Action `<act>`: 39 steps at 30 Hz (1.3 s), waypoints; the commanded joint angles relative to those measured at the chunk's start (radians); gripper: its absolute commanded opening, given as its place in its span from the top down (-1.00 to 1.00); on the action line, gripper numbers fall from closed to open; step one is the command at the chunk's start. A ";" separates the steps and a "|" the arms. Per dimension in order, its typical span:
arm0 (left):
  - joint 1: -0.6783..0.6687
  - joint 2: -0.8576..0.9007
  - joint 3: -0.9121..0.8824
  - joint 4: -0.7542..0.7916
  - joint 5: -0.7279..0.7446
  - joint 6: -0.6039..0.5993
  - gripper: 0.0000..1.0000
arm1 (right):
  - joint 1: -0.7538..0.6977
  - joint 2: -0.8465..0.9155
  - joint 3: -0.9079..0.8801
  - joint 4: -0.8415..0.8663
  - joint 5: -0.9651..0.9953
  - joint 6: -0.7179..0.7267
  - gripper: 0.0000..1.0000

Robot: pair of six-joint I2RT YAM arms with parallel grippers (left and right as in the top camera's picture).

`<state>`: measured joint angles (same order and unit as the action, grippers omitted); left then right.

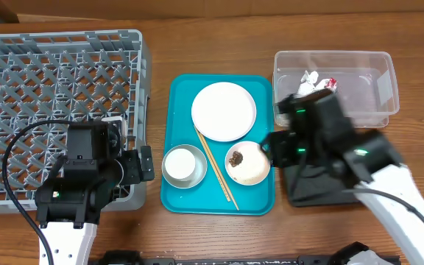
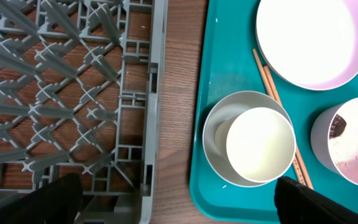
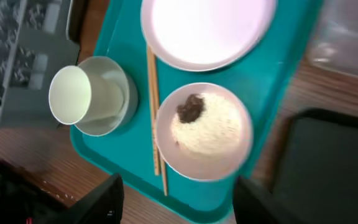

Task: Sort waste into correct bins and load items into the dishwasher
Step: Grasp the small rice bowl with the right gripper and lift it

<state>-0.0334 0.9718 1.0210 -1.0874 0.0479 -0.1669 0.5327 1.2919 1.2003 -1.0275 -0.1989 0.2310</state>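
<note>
Closest in, at the bottom of the left wrist view, the left hand (image 2: 178,190) has its two dark fingers (image 2: 48,199) spread wide and grips nothing. One finger is over the lower edge of the grey dish rack (image 2: 61,93), the other over the teal tray (image 2: 229,56). The right hand (image 3: 178,183) is likewise spread and empty at the bottom of its blurred view.

Just above the left hand's gap, in the tray's lower left, sits a white bowl (image 2: 213,134) with a small cup (image 2: 260,144) inside it. Whether the cup is upright or leaning I cannot tell. To the bowl's right is a second bowl (image 3: 229,155), heaped with white rice (image 3: 207,134) and one brown lump (image 3: 191,109) at the upper left of the heap. Between the two bowls two thin pale chopsticks (image 3: 154,112) lie side by side, running down toward the tray's lower edge.

Farther up the tray rests the large plate (image 1: 224,110), bare and white. Right of the tray, a black tray (image 3: 328,168) lies on the wooden counter (image 1: 197,37). Above it, at the overhead frame's upper right, the clear tub (image 1: 370,70) holds a crumpled white tissue (image 1: 305,82) and a red-and-white wrapper (image 1: 329,83)
</note>
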 commanded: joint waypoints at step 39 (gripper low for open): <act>-0.006 -0.003 0.024 -0.005 0.004 -0.018 -1.00 | 0.135 0.278 0.123 0.032 0.159 0.298 0.92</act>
<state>-0.0334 0.9718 1.0218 -1.0924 0.0479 -0.1669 0.7322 1.6928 1.2823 -0.9771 -0.0383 0.5205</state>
